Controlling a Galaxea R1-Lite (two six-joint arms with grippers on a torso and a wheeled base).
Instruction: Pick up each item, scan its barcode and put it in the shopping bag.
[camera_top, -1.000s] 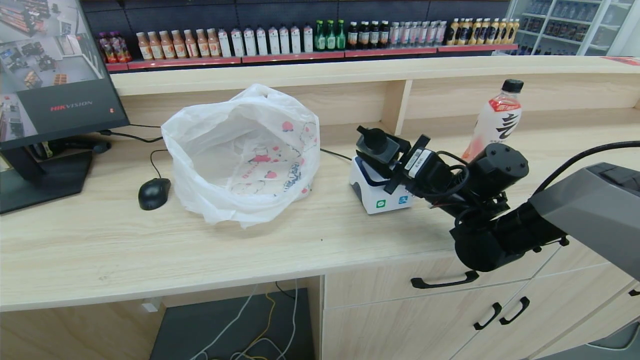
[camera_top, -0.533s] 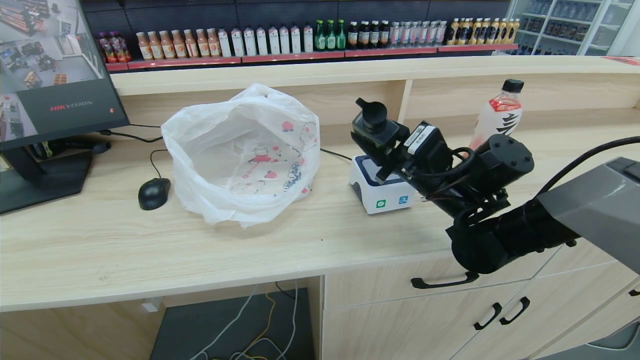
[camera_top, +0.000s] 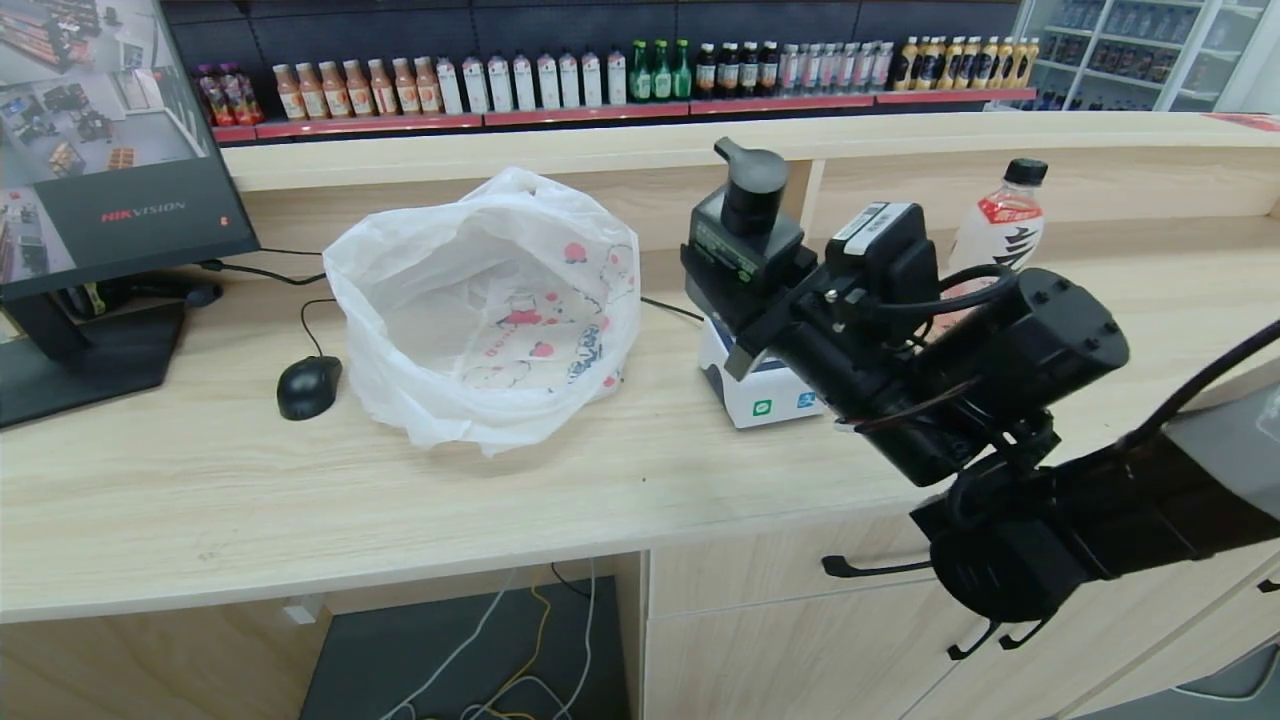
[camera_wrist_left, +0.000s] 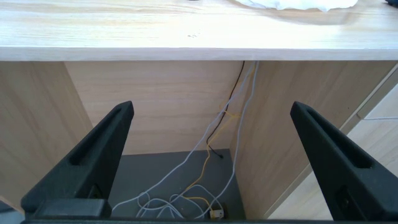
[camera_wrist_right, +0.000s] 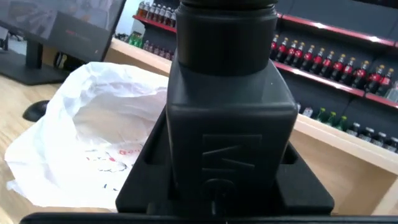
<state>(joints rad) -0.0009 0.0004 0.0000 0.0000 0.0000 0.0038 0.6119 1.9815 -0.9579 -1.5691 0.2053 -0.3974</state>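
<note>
Over the counter (camera_top: 200, 500), right gripper (camera_top: 762, 300) clamps black bottle (camera_top: 738, 240).

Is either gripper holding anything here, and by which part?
The right gripper holds a black square bottle by the lower part of its body, above the scanner. The left gripper is open and holds nothing.

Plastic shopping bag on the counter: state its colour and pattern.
Translucent white plastic shopping bag, red and dark cartoon prints; head view shows it best.
</note>
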